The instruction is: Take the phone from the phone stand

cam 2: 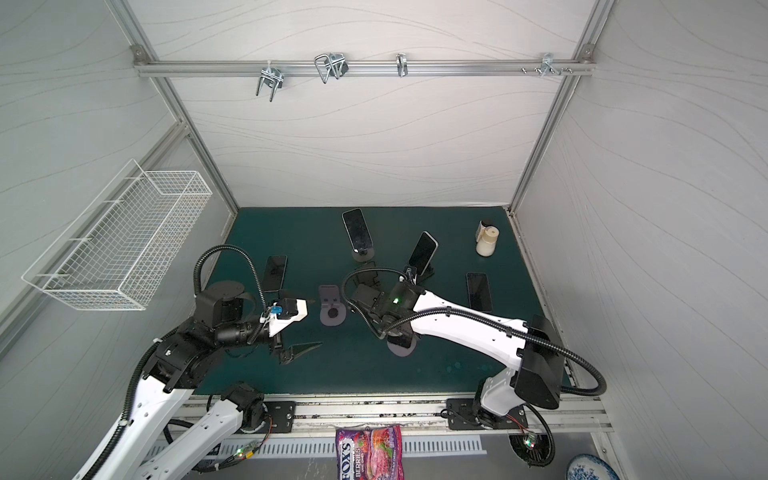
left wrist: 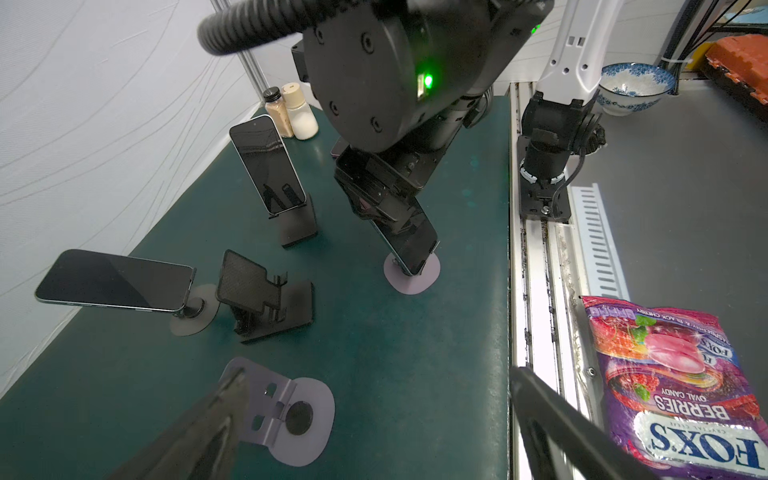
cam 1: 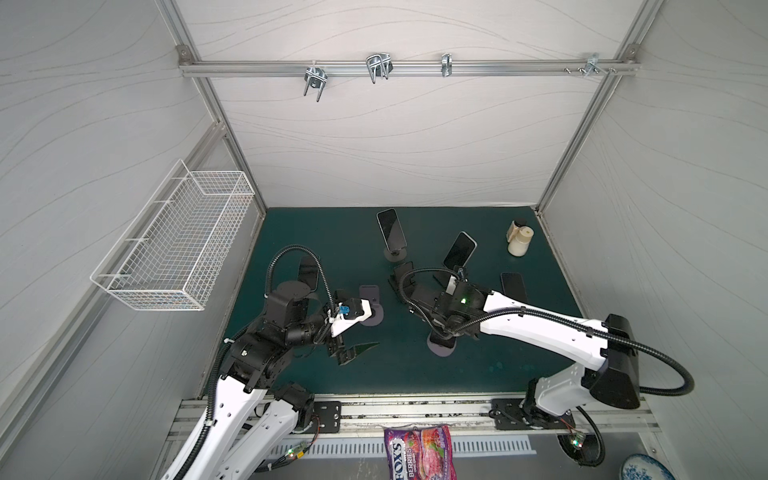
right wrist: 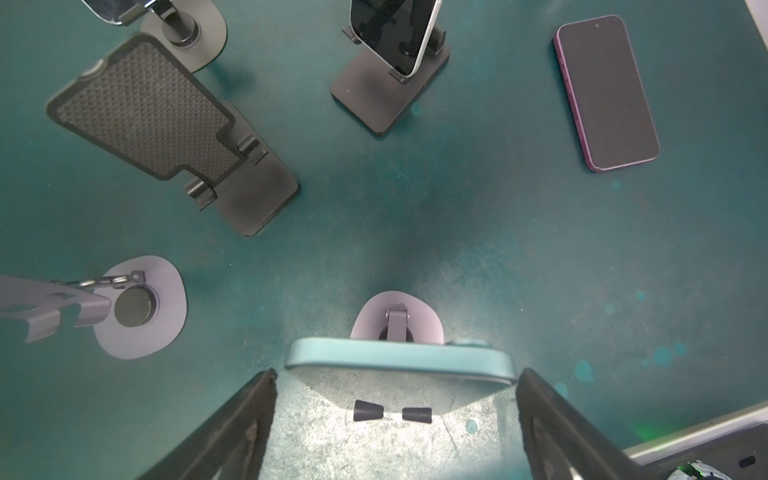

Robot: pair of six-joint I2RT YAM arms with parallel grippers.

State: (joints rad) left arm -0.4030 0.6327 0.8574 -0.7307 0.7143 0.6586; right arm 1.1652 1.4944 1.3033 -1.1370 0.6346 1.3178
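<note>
R arm: stretched across green mat (cam 1: 498,357), wrist pitched down. right gripper (right wrist: 397,374) jaws astride teal phone (left wrist: 411,245), which sits on lilac phone stand (left wrist: 430,276); whether they grip it, can't tell. L arm: folded low, left gripper (left wrist: 376,374) spread wide, empty. Candy bag (left wrist: 673,386): "FOX'S BERRIES OVAL CANDY".

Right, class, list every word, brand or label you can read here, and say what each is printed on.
"FOX'S": brand, large, on the candy bag.
"BERRIES": same bag, beside the brand.
"OVAL CANDY": same bag, smaller, by "BERRIES".
Tiny print in the logo and along the bag's edge: too blurred.
Print on the dark housing in the right wrist view: unreadable.
Nothing else legible.
</note>
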